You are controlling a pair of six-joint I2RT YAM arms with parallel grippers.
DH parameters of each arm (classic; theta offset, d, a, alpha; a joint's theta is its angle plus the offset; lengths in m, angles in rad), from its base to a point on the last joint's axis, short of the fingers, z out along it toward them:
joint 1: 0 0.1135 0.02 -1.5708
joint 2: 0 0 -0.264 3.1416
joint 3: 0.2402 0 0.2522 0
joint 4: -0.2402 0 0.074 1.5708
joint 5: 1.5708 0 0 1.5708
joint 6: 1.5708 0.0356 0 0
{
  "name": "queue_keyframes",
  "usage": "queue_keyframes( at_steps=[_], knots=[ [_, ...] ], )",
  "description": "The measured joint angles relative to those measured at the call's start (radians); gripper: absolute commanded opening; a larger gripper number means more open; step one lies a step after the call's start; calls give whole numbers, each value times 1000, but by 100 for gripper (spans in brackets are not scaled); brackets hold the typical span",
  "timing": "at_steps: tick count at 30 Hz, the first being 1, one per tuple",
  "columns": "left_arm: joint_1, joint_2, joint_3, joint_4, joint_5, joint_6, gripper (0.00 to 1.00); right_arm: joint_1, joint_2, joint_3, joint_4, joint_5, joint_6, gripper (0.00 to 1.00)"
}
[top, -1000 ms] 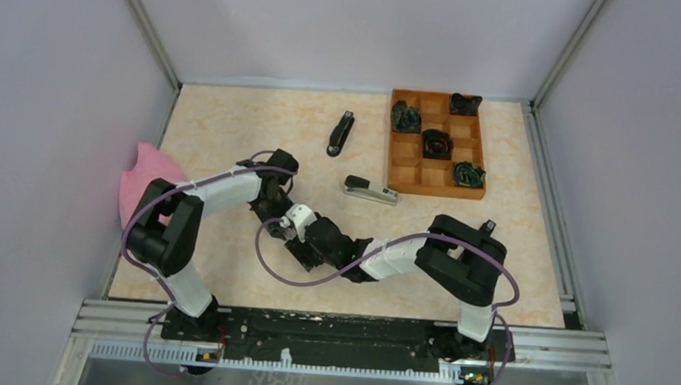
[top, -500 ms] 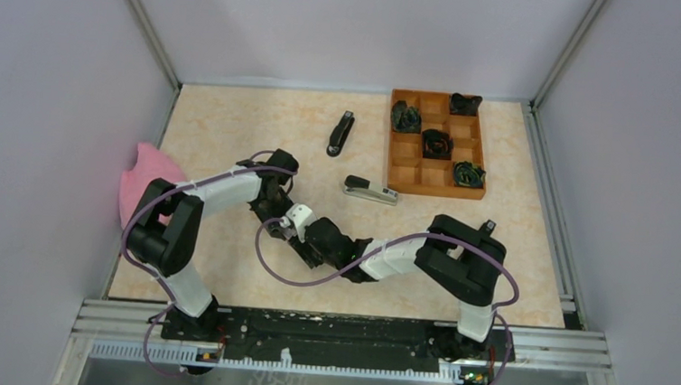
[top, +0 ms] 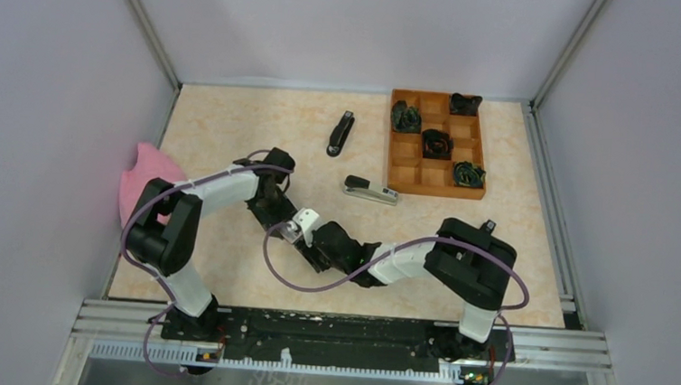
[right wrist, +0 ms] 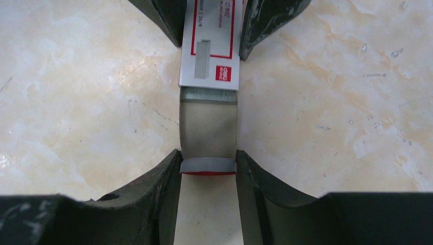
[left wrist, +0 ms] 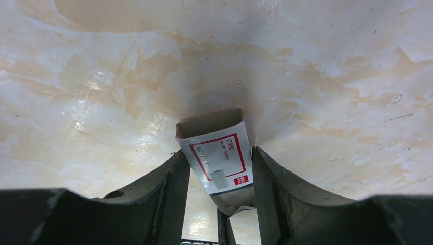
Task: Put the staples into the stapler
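Near the middle of the table (top: 224, 121), the left gripper (left wrist: 219, 155) pinches the white-and-red box (right wrist: 210, 43) by its sides, I think to anchor it so the right gripper (right wrist: 208, 155), clamped on the grey inner tray (right wrist: 208, 130), can slide it out. The staples (right wrist: 209, 95) show at the box mouth. Further right lie the black stapler (top: 341, 134), the silver stapler (top: 370, 190), and a wooden organizer (top: 392, 146) with dark bundles (top: 436, 143) in 4 compartments.
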Motion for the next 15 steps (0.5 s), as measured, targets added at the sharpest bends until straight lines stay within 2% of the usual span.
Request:
queue_keyframes(
  at_steps=[8,15],
  knots=[
    [25,-11,-11,1,-2,6,53,0,-59,-52,-31,-18,-20,42],
    [37,-29,-26,0,-24,24,58,0,-120,-89,-90,-29,-70,46]
  ],
)
